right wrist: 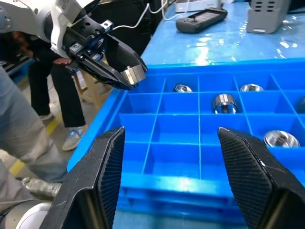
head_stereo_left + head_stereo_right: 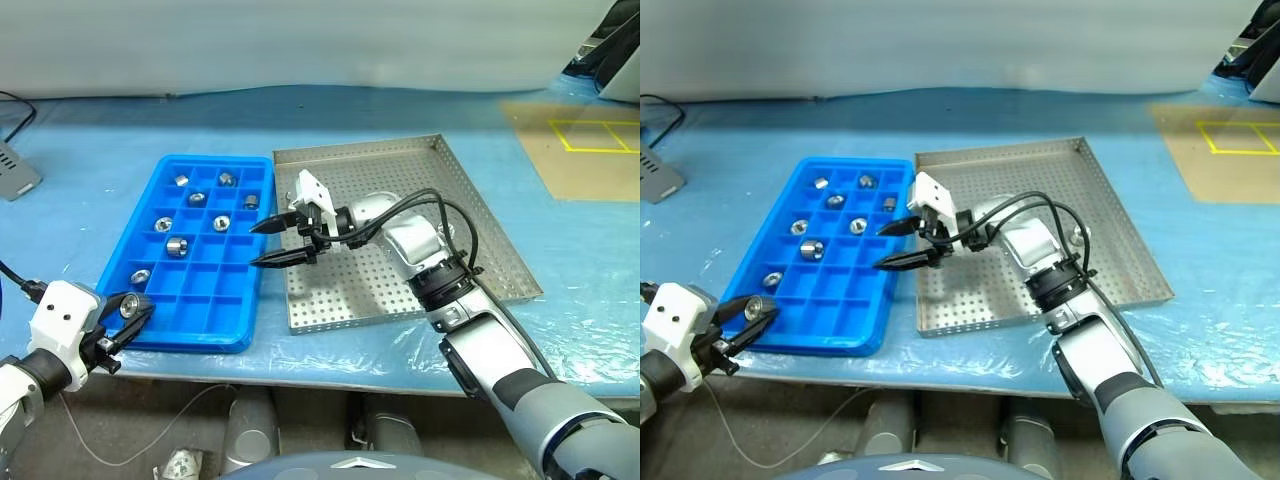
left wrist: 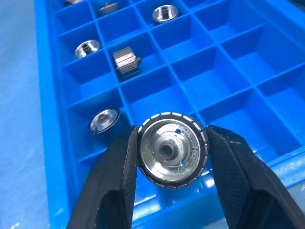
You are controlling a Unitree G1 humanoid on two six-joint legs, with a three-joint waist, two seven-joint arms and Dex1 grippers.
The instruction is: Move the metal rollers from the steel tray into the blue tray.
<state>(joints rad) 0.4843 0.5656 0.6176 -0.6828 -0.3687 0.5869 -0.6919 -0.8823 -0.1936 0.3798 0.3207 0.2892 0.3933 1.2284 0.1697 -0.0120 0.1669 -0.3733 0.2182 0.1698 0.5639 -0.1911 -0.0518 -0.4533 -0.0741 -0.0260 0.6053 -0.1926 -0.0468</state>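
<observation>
- Left gripper, at seven o'clock in the head view, is clamped on one metal roller, both black fingers pressed to its rim, just above the near corner of the blue tray
- Right gripper hangs with fingers spread wide, holding nothing, over the seam between the blue tray and the steel tray
- Other metal rollers sit in separate compartments across the blue tray's far and middle rows

Silver-and-grey right arm with black cables, white wrist housings, black ribbed fingers.
</observation>
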